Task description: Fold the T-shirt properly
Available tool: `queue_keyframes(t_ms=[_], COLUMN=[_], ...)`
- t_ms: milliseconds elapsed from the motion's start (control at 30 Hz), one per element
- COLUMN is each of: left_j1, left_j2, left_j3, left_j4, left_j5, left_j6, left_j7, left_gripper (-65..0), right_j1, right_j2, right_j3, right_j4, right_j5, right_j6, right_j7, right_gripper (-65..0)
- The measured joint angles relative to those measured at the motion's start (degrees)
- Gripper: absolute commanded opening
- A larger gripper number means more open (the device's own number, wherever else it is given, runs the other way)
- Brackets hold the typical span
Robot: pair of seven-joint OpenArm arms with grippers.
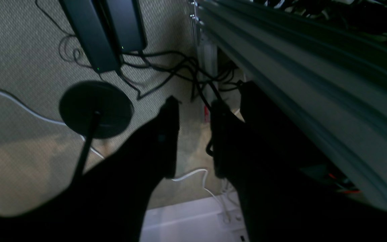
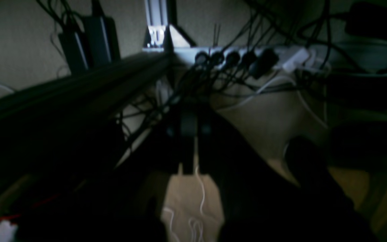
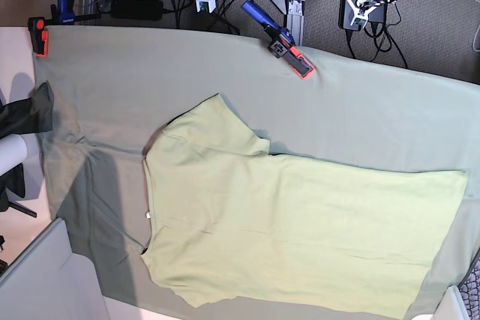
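Base view shows the T-shirt (image 3: 300, 222), soft light yellow-green cotton, spread flat on the grey-green cloth (image 3: 150, 73) covering the table, with clamps (image 3: 289, 49) pinning the cloth's far edge. Left gripper (image 1: 193, 111) hangs beside the table rail over carpet and cables, fingers apart, empty. Right gripper (image 2: 191, 134) has fingers closed, holding nothing.

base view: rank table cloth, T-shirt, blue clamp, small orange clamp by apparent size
Largest to smallest, as they look in the base view:
1. table cloth
2. T-shirt
3. blue clamp with the orange tip, at the cloth's top edge
4. small orange clamp at the top-left corner, much smaller than the blue one
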Motion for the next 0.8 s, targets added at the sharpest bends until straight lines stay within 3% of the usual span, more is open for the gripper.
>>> queue_keyframes(t_ms=[433,533,633,800], left_j1=[0.0,1.2,5.5,16.9], left_j2=[0.0,-0.2,-0.2,-1.6], left_j3=[0.0,0.0,0.0,0.0], left_j4=[0.0,0.7,5.4,18.7], left_j5=[0.0,-0.5,-2.3,-4.0], left_j6=[0.0,0.0,-1.2,-5.6], left_j7=[-1.6,-1.9,-2.9,-7.9], left_gripper=[-45.0,-45.0,-45.0,-45.0], right_j1=[0.0,-0.8,-4.2,-12.2], right_j2=[0.2,0.3,1.3,4.9], right_j3=[0.0,0.0,0.1,0.1], right_j4=[0.0,0.4,2.8,10.0], right_j5=[0.0,-4.0,-6.8,-6.6], right_j6=[0.0,0.3,5.2,6.3], right_j7=[0.1,0.1,0.1,-0.1], right_gripper=[-63.7,-63.7,-63.7,-63.8])
